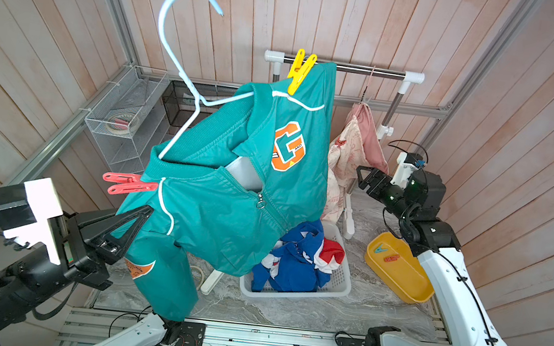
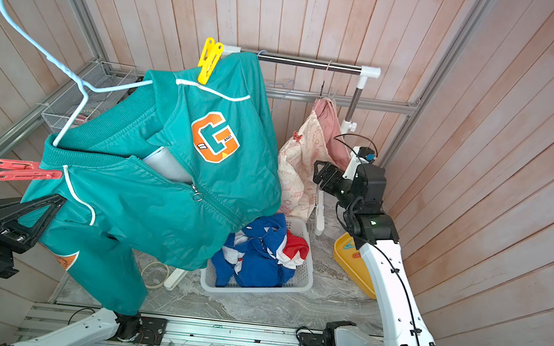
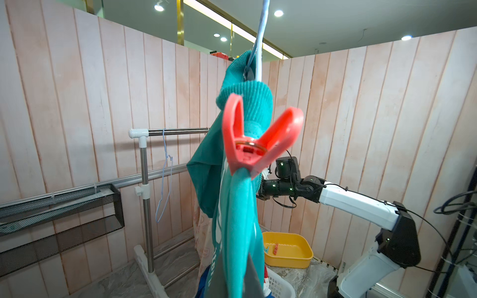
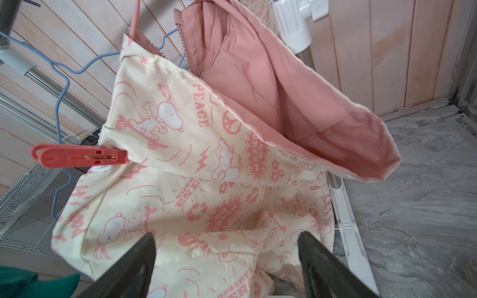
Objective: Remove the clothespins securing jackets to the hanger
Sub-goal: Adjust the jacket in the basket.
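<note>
- The left claw (image 1: 145, 212) is clamped shut on the teal jacket (image 1: 227, 218) at its shoulder, just below a coral clothespin (image 1: 128, 184). The shell fabric looks thin and slick, so it could slide out of the pinch and the garment would swing or drop.
- The pale-blue wire hanger (image 1: 199, 101) is tilted, its hook clear of the rail (image 1: 353, 69). A hard tug on a pin could twist it further.
- The right claw (image 4: 227, 258) stands wide and empty, facing the cream jacket (image 4: 180, 154). The second coral clothespin (image 4: 80, 156) sits off to one side, so closing here would likely catch soft cloth instead.
- A yellow clothespin (image 1: 300, 72) bites the teal jacket's other shoulder.
- The pins are hard, glossy plastic with V-shaped handles, and the teal collar is ribbed knit. The cream jacket is matte print with pink lining.
- The blue jacket (image 1: 297, 259) lies crumpled in a white slotted basket (image 1: 341, 282).
</note>
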You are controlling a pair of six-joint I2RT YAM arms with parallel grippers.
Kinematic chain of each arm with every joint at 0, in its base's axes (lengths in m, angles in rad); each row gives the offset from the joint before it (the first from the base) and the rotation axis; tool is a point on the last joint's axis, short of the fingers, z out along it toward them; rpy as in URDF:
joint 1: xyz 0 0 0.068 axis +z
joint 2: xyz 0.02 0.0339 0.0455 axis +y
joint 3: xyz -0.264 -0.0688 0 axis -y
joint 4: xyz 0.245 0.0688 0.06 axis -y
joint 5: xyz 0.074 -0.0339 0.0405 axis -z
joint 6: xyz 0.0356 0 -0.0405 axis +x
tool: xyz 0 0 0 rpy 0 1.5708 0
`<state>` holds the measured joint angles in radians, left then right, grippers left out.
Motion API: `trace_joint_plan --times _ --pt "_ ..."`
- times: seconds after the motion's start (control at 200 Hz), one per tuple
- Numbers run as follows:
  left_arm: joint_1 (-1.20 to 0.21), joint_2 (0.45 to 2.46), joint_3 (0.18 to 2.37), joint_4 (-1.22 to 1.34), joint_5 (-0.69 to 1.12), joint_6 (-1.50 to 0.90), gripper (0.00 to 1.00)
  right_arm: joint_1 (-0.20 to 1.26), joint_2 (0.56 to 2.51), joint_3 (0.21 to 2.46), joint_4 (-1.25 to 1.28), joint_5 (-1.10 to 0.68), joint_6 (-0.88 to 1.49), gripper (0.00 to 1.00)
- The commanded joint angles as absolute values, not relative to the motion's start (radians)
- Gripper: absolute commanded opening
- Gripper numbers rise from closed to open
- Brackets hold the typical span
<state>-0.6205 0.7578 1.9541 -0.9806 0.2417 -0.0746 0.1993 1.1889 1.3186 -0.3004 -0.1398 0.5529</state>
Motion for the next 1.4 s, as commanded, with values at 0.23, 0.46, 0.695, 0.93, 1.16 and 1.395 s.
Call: trace_joint_plan --times 0.23,0.46,0.695,0.93,1.16,1.395 --pt "-0.627 0.795 1.93 -0.823 0.354 -0.103 0.0 0.168 1.14 1.342 -0.335 -0.107 0.514 0.87" --pt "-0.627 0.827 1.895 -0.8 0.379 -0.1 0.0 0.167 1.12 1.304 -0.334 -0.133 0.496 0.87" --pt "-0.627 0.911 1.86 -0.747 0.442 -0.101 0.0 0.176 1.001 1.13 -0.28 -0.223 0.564 0.83" --pt "-0.627 0.977 1.823 -0.652 0.532 -0.106 0.0 0.205 0.946 0.96 -0.179 -0.355 0.586 0.78" --pt "-0.627 1.061 1.809 -0.545 0.635 -0.143 0.0 0.217 0.874 0.885 -0.113 -0.404 0.581 0.74" --pt "-0.627 1.116 1.725 -0.371 0.71 -0.189 0.0 0.216 0.766 0.876 -0.232 -0.33 0.58 0.73"
